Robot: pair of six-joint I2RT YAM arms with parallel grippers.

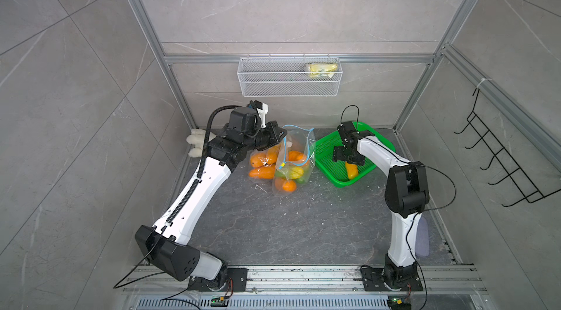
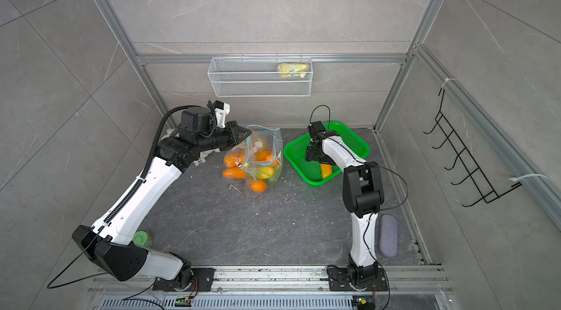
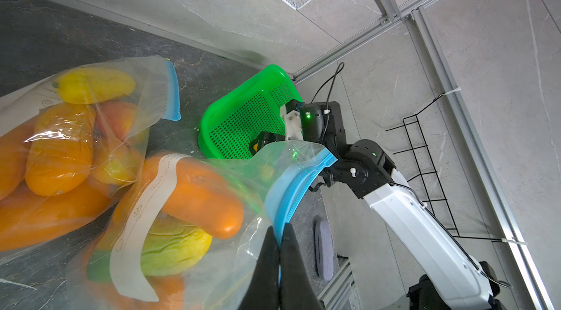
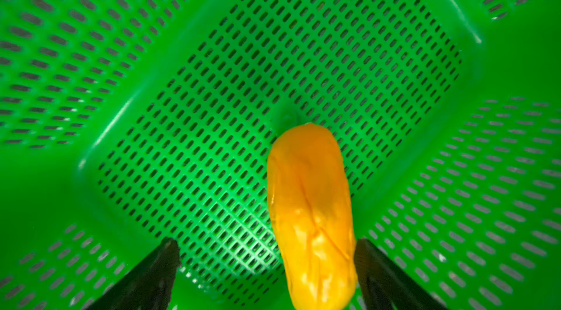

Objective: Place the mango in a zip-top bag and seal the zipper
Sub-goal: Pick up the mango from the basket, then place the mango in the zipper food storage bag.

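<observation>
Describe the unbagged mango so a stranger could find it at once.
Find the green perforated basket at the far right of the table. One yellow-orange mango lies alone in it, under the open right gripper; all other mangoes are inside clear bags.

1. Zip-top bags: 2 – open bag (image 1: 299,147), second bag (image 1: 261,161).
2. Green basket (image 1: 328,153): 1.
3. Mangoes: 1 loose mango (image 4: 312,214); bagged mangoes (image 3: 197,196) approx. 9, overlap makes that unsure.
4. Wire basket (image 1: 273,87): 1, w/ 1 yellow packet (image 1: 322,69).
5. Hook rack (image 1: 504,150): 1.
6. Grey case (image 2: 388,235): 1.
7. Robot arms (image 1: 194,202): 2; tools: 2 – left tool (image 3: 279,232), right tool (image 4: 267,241).
</observation>
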